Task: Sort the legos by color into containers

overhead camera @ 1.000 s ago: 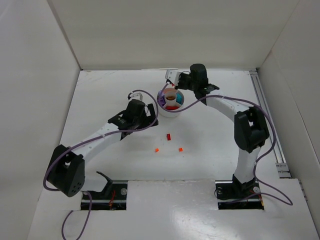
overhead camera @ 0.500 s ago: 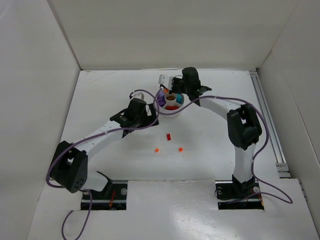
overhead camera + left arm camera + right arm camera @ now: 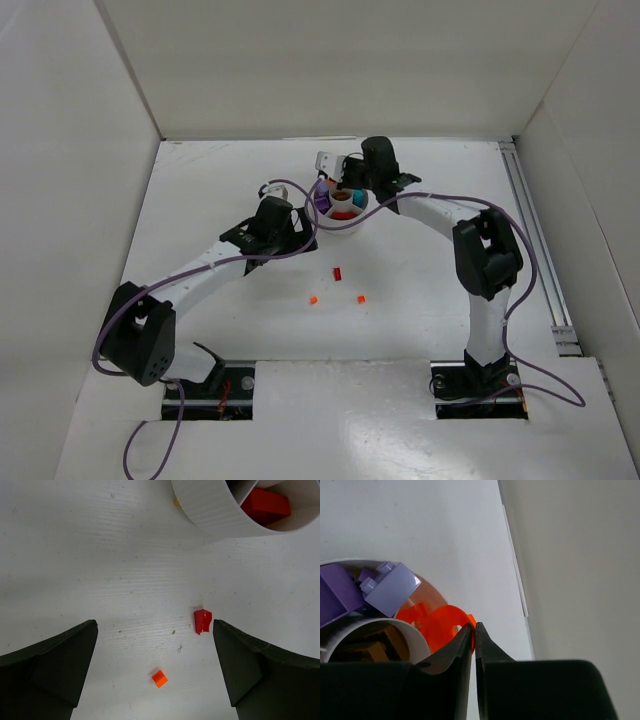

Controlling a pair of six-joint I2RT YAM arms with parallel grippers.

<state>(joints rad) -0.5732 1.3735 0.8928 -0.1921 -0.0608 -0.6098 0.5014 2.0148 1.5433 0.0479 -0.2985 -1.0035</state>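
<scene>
The round white dish [image 3: 341, 229] holds purple [image 3: 322, 200], teal [image 3: 358, 194] and red legos [image 3: 343, 213]. My right gripper [image 3: 342, 187] hangs over its far side. In the right wrist view that gripper [image 3: 473, 626] is shut, bar a thin slit, on the edge of an orange round lego [image 3: 440, 627], above a wedge next to lilac [image 3: 390, 587] and purple bricks [image 3: 337, 592]. Brown pieces [image 3: 370, 650] lie in the centre well. My left gripper [image 3: 155, 625] stands open and empty above a red lego [image 3: 202, 621] and an orange lego [image 3: 159, 678] on the table.
Two orange legos [image 3: 313, 299] [image 3: 361, 298] and the red lego [image 3: 337, 272] lie on the white table in front of the dish. White walls enclose the table; a rail [image 3: 530, 240] runs along the right edge. The dish wall [image 3: 210, 510] is close ahead of the left gripper.
The right gripper has come down a little over the dish, at the orange piece. The left arm has barely shifted and stays open.
</scene>
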